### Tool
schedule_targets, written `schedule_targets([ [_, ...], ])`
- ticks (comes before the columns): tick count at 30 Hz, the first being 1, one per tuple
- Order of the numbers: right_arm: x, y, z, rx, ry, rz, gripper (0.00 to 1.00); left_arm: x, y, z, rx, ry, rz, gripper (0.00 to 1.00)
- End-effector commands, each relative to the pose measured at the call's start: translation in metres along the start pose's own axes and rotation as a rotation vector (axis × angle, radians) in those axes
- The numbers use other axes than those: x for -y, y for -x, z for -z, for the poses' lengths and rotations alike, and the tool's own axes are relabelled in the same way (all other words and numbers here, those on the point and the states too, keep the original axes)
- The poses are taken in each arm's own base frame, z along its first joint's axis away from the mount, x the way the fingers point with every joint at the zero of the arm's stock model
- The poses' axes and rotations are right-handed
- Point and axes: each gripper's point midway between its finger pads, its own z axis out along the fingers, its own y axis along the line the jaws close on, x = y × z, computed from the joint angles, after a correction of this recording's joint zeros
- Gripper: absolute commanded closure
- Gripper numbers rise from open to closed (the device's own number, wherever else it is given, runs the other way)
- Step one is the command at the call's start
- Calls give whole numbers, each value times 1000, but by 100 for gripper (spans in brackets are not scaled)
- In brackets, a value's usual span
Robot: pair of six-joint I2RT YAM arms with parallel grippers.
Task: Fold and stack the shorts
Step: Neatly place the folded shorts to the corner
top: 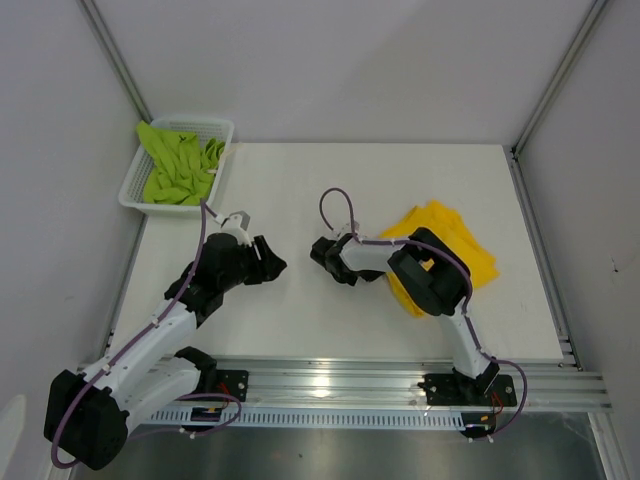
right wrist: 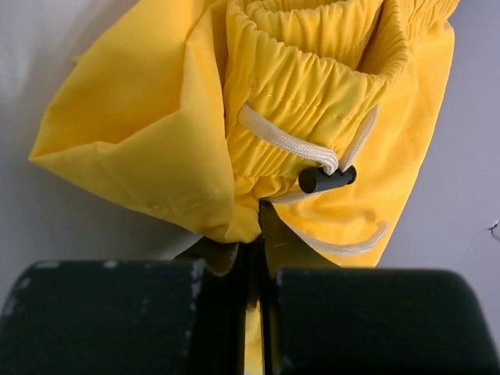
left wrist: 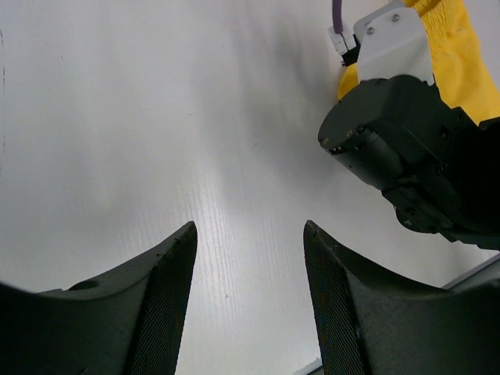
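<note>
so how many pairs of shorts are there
2: the yellow shorts on the table, right side, pinched in the right gripper; the green shorts in the white basket, far left. More may hide underneath.

Twos on one white table (top: 300, 190).
Two robot arms, left arm (top: 150, 340) and right arm (top: 430, 275); two shorts, a yellow pair (top: 462, 245) and a lime green pair (top: 180, 168); one drawstring (right wrist: 285, 141); one mesh basket (top: 133, 195).

The whole table (top: 290, 200) is seen from high above its near edge. From the left wrist, the table is viewed low and close, toward the right arm (left wrist: 406, 148). The right wrist view is filled at close range by the yellow shorts (right wrist: 156, 117), which are shared by all three views.
</note>
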Motion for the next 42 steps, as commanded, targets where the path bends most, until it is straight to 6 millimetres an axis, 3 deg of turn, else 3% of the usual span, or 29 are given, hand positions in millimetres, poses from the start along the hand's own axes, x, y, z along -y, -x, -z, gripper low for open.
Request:
schedule_targets([
  [1, 2, -48, 13, -126, 27, -66, 100, 13, 17, 8, 39, -45, -30, 40],
  [4, 7, -86, 27, -211, 34, -144, 100, 12, 16, 10, 41, -48, -35, 40],
  [8, -7, -113, 49, -240, 126, -270, 100, 16, 15, 11, 37, -66, -34, 40],
  [10, -6, -115, 53, -228, 127, -359, 100, 16, 15, 12, 36, -71, -36, 40],
  [15, 27, -124, 23, -315, -3, -573, 100, 16, 13, 15, 32, -74, -44, 40],
  [21, 50, -143, 1, -375, -87, -584, 100, 16, 11, 16, 32, -80, -43, 40],
  [25, 67, -121, -6, -284, -33, -543, 100, 17, 11, 15, 32, -83, -42, 40],
  [29, 97, -117, -26, -279, -99, -490, 100, 18, 12, 15, 31, -84, -43, 40],
  [34, 89, -107, -58, -230, -36, -416, 100, 18, 12, 11, 26, -87, -40, 40],
  [36, 105, -109, -68, -244, -118, -410, 100, 18, 12, 11, 18, -83, -44, 40],
  [42, 105, -108, -79, -192, -213, -265, 100, 19, 13, 9, 15, -81, -45, 40],
])
